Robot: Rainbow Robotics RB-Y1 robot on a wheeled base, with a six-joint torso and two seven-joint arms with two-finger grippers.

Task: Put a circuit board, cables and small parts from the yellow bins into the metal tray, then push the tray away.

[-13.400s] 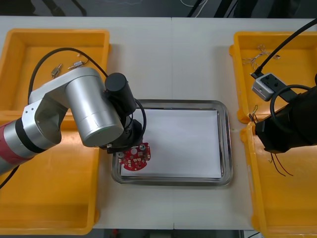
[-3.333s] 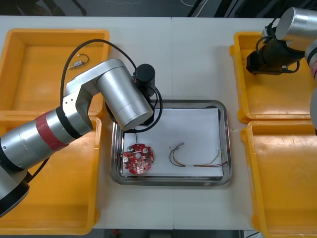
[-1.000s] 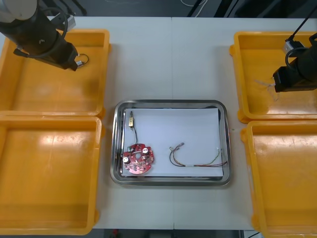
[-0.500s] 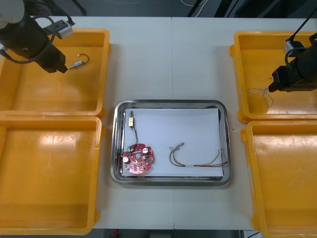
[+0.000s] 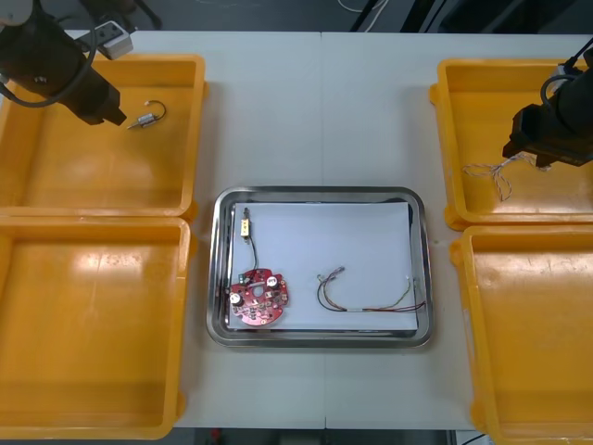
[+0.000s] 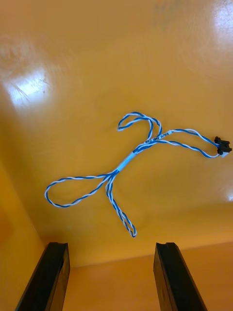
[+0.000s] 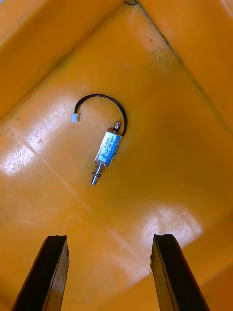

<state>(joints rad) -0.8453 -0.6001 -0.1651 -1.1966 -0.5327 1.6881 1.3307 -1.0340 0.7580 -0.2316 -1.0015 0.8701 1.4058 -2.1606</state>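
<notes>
Both pairs of jaws stand wide open, holding nothing.
My left gripper hangs over the far left yellow plastic bin. There a small box-shaped metal part lies flat, its long axis pointing toward the gap between the fingers, pin end nearest. My right gripper hangs over the far right yellow plastic bin, where a twisted blue and white cable stretches crosswise to the fingers. On the light table, the shiny metal tray sits mid-table holding a round red circuit board. The room is dark beyond the far edge.
</notes>
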